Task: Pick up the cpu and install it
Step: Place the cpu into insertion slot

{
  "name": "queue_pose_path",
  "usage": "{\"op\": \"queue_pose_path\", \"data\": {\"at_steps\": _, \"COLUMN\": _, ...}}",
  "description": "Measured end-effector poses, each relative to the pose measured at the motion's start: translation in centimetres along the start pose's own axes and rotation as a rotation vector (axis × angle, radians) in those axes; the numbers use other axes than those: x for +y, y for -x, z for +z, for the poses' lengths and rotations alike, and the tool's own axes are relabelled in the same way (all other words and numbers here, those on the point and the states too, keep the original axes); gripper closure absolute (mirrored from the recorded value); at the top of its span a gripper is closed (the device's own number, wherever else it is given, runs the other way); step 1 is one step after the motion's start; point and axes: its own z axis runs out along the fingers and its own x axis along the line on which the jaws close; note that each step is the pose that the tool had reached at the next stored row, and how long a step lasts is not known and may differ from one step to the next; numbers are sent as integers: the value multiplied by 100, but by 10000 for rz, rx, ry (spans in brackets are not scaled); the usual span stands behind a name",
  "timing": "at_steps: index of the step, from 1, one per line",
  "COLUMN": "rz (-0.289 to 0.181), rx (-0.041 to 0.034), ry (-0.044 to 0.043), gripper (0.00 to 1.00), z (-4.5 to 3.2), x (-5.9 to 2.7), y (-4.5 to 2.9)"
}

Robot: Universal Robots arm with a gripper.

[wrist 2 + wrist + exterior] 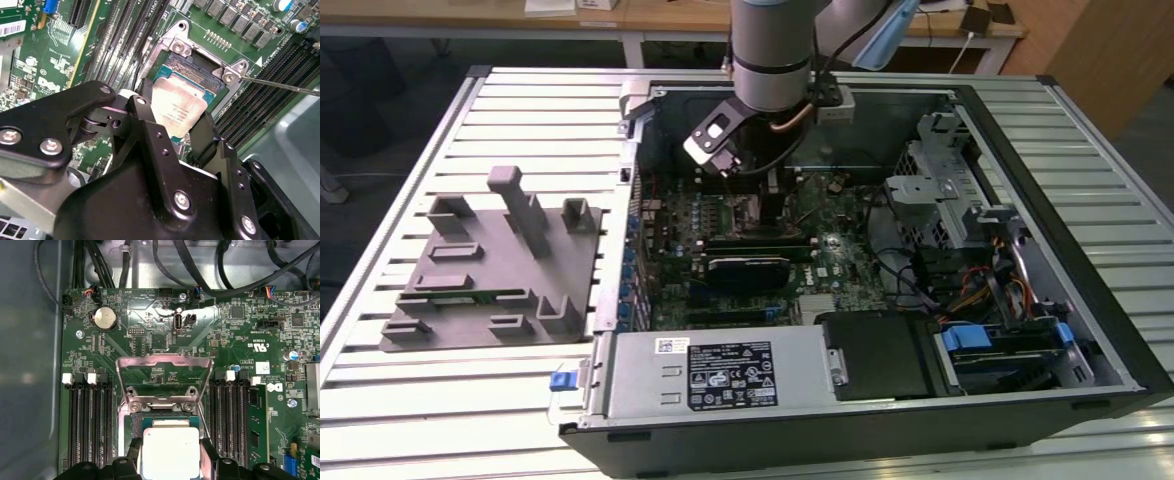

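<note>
The cpu (179,111) is a small square chip with a silver-white top. It sits between my two black fingers (143,102), just over the open motherboard socket (197,62). In the first wrist view the cpu (170,454) lies low over the socket, below the raised metal load plate (162,372). My gripper (170,449) is shut on the chip's two opposite edges. In the exterior view my gripper (757,185) reaches down into the open computer case (1014,130), above the board's upper middle.
A grey holder (487,265) lies on the slatted table at the exterior view's left. The case also holds a power supply (707,375), a black card (747,268) and a drive cage (947,200). Memory slots (90,425) flank the socket. A thin socket lever (280,84) sticks out sideways.
</note>
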Motion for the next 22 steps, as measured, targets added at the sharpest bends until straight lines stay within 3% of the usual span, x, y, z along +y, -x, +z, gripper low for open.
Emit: {"op": "queue_pose_path", "data": {"at_steps": 22, "rz": -3, "rx": 15, "ry": -1, "gripper": 46, "z": 113, "x": -30, "y": -19}}
